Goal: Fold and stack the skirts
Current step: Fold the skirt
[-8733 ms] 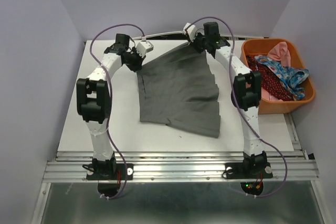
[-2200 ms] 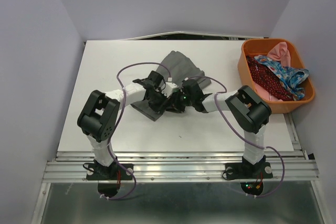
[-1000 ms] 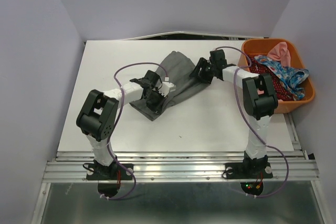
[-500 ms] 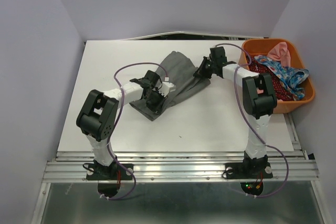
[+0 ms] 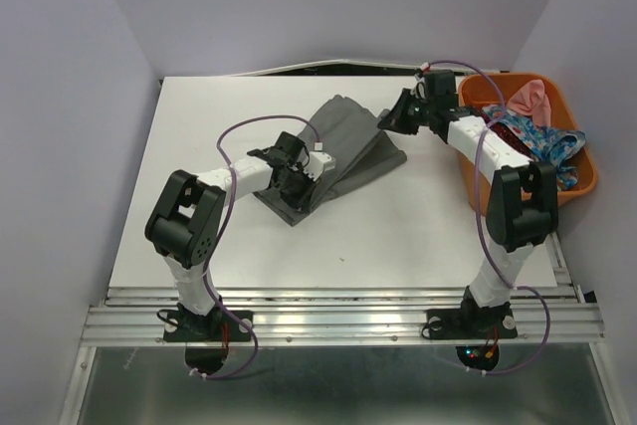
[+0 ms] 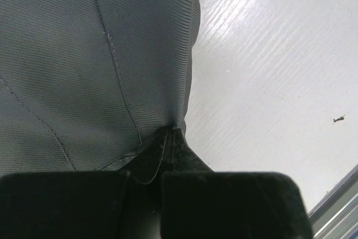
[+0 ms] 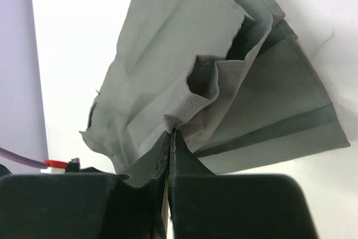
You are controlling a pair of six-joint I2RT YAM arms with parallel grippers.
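Observation:
The grey skirt lies folded in a long band on the white table. My left gripper is shut on its near end, low on the table; in the left wrist view the cloth fills the left. My right gripper is shut on a raised fold at the skirt's far right edge; the right wrist view shows the pinched cloth lifted. The dark red dotted skirt and the blue flowered skirt lie in the orange basket.
The basket stands at the table's right edge, with a pink cloth on top. Purple cables loop above both arms. Grey walls close in at left, back and right.
My right gripper has moved back and to the right toward the basket, drawing the skirt's right edge with it. The left gripper has stayed on the near end.

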